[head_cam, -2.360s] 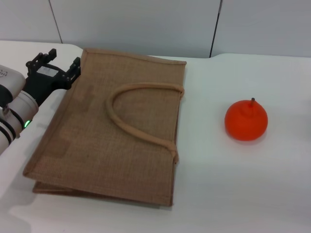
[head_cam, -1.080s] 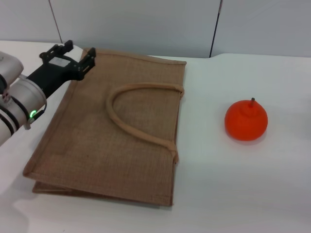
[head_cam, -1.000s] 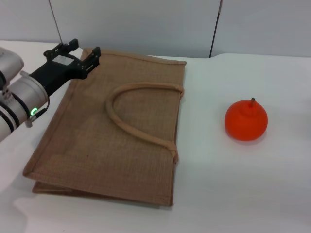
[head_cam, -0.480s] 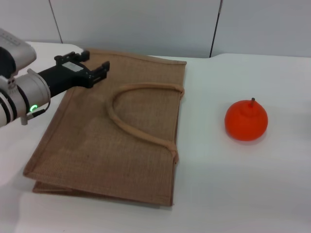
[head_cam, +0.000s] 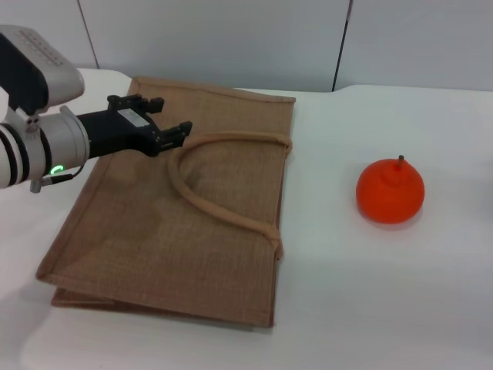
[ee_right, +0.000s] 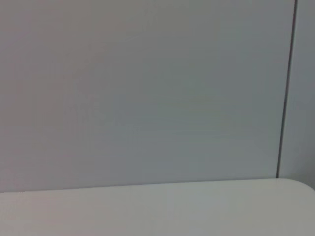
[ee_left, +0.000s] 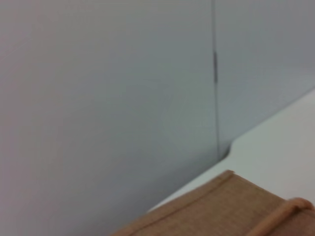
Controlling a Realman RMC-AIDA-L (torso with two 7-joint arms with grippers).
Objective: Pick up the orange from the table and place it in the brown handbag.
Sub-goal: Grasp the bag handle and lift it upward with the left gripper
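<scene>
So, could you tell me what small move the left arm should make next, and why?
Probably lower the left gripper onto the upper handle and close on it. The brown handbag lies flat and shut on the table, so the orange, sitting apart on the bag's right, cannot go in yet. The open fingers hover just beside that handle's near end.

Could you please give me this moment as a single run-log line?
left gripper: open, over brown handbag near its handle | right gripper: not in view | orange: on table, right of handbag, untouched | handbag: lying flat
</scene>
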